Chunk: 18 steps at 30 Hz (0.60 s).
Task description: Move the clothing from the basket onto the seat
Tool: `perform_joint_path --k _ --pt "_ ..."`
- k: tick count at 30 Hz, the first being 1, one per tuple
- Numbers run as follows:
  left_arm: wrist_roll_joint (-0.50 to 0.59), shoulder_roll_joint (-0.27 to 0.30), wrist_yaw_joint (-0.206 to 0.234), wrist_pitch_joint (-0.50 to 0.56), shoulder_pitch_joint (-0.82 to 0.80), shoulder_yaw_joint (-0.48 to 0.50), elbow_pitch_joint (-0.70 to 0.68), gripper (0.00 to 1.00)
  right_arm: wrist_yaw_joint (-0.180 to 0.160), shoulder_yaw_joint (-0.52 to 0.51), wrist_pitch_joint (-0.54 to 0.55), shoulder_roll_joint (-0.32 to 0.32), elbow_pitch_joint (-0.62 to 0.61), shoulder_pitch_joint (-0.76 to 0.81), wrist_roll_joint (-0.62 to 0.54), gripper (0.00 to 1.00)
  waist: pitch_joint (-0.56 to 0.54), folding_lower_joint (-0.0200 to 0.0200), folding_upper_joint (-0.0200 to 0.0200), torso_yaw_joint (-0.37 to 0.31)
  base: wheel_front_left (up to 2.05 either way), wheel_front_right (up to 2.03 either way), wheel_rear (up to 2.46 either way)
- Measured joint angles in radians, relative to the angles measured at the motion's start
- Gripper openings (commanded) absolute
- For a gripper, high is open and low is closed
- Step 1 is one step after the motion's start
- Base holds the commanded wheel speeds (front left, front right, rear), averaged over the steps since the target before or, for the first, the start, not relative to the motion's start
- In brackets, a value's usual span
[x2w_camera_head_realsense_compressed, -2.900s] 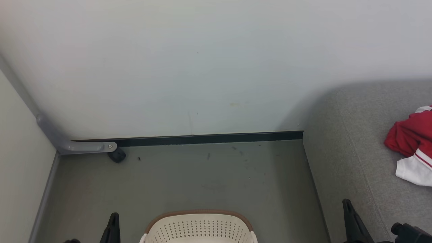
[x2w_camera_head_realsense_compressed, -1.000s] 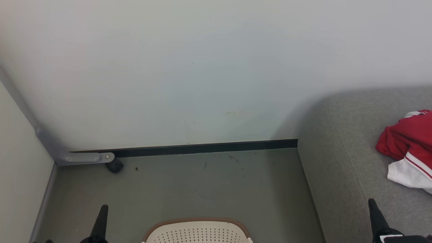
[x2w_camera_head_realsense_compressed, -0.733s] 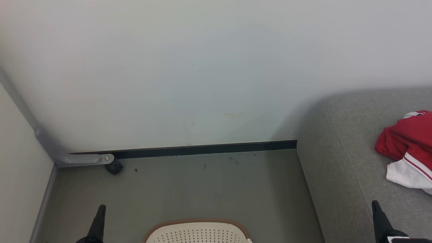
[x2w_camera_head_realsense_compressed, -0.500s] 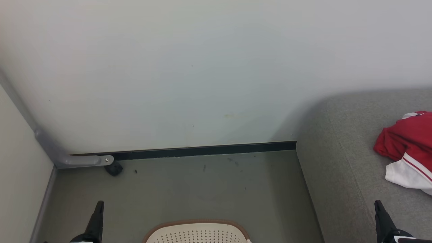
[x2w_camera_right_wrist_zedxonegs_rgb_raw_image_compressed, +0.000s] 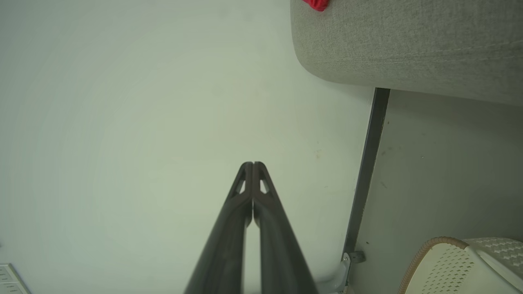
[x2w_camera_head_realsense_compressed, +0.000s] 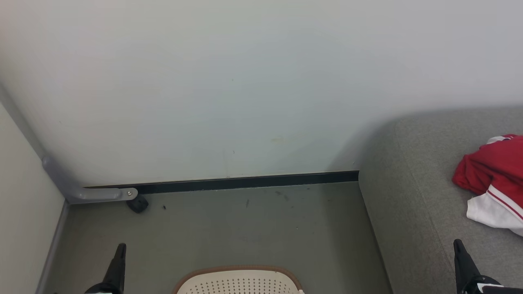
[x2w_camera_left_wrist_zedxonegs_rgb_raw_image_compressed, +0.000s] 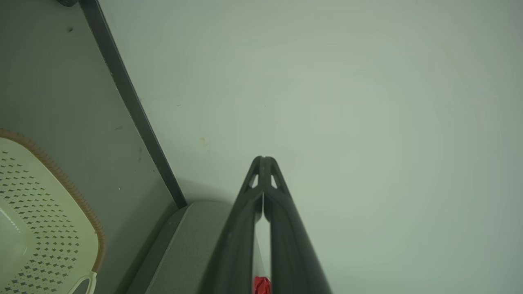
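A pale, plain wall (x2w_camera_head_realsense_compressed: pixel 245 81) takes up the upper part of the head view, with a faint yellowish smudge (x2w_camera_head_realsense_compressed: pixel 278 139) low on it. A dark skirting strip (x2w_camera_head_realsense_compressed: pixel 253 180) runs along its foot, where it meets the grey-green floor (x2w_camera_head_realsense_compressed: pixel 229 232). A few small dark specks (x2w_camera_head_realsense_compressed: pixel 246 203) lie on the floor near the strip. At the left, a cream side panel (x2w_camera_head_realsense_compressed: pixel 20 212) meets the wall in a corner. A grey metal bracket (x2w_camera_head_realsense_compressed: pixel 81 192) follows that corner down, bends along the floor and ends at a bright screw (x2w_camera_head_realsense_compressed: pixel 130 193). A black caster (x2w_camera_head_realsense_compressed: pixel 137 203) sits just beside that end. A white ribbed piece (x2w_camera_right_wrist_zedxonegs_rgb_raw_image_compressed: pixel 10 279) at the right wrist view's lower left is too cut off to identify
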Motion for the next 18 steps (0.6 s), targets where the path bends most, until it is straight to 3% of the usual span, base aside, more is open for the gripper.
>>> perform_joint_path --k 18 --pt "0.000 0.000 0.000 0.000 0.000 0.000 0.001 0.00 0.000 0.000 0.000 0.000 0.000 0.000 0.000 0.00 0.000 0.0000 0.0000 0.000 0.00 0.00 0.00"
